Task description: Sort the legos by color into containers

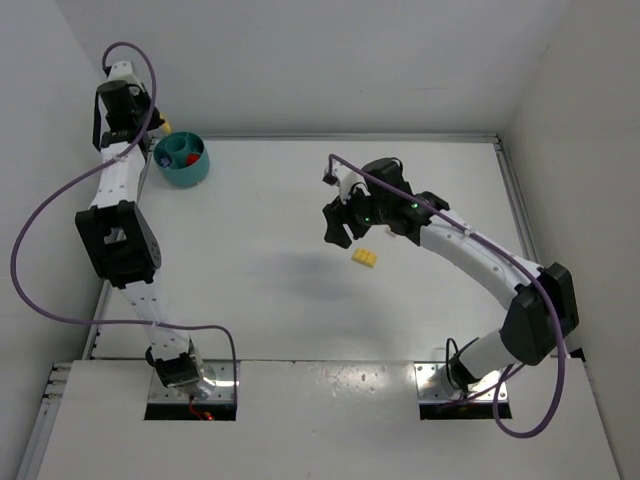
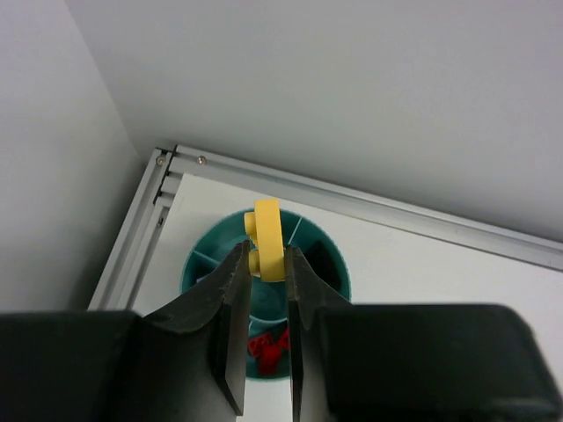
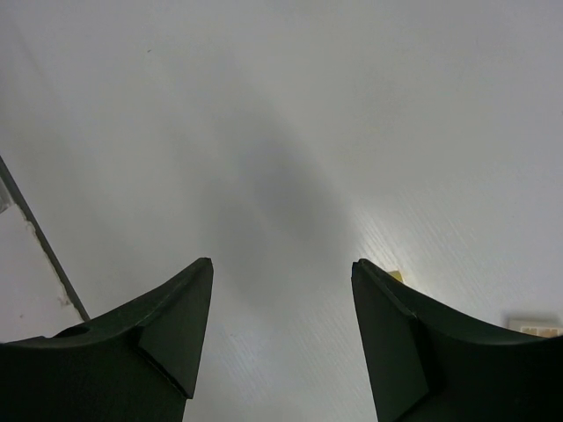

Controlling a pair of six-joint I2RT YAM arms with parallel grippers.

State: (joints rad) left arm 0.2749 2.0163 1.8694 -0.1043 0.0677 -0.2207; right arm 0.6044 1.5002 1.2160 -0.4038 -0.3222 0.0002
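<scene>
Crowding is seen at the far left corner of the desk: the bowl is set close to the edge rail and wall. In one compartment red bricks are lying. A yellow brick is pinched in the left end effector, closed narrow, above the bowl. The right end effector is spread wide, nothing gripped, mid-desk; a second yellow brick is lying on the desk just beside it.
</scene>
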